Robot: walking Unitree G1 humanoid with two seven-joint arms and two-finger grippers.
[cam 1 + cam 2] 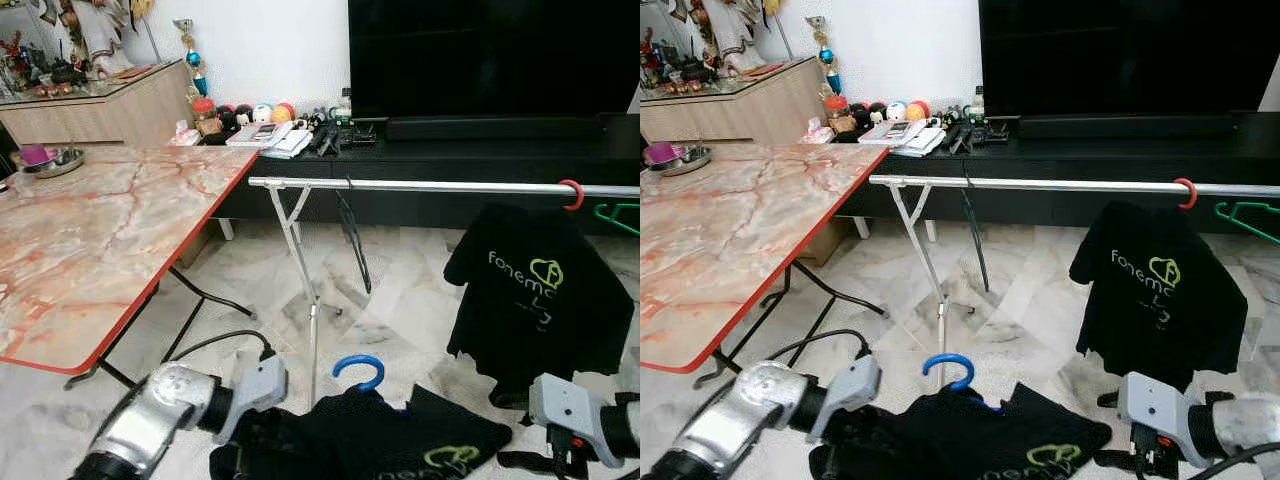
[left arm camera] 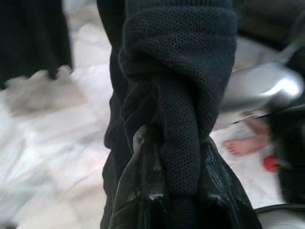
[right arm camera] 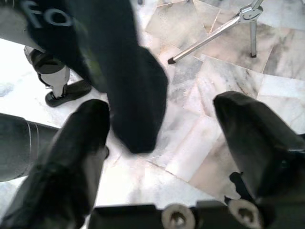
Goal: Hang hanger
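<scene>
A blue hanger [image 1: 358, 368] carries a black T-shirt [image 1: 380, 440] low in front of me, its hook pointing up. In the left wrist view my left gripper [image 2: 178, 143] is shut on a bunched fold of that shirt's dark fabric [image 2: 181, 71]. My right gripper [image 3: 162, 119] is open at the lower right, over the marble floor, with nothing between its fingers. The silver clothes rail [image 1: 440, 187] runs across ahead of me. On it hang a thin black hanger [image 1: 352, 235], a red hanger [image 1: 572, 194] with another black T-shirt [image 1: 540, 290], and a green hanger [image 1: 620, 215].
A marble-topped table with a red edge [image 1: 90, 240] stands on the left. The rail's stand [image 1: 300, 260] drops to the floor just ahead. A black TV cabinet [image 1: 450, 160] lines the wall behind. A black cable [image 1: 215, 340] runs along my left arm. A person's bare foot [image 2: 248, 143] is nearby.
</scene>
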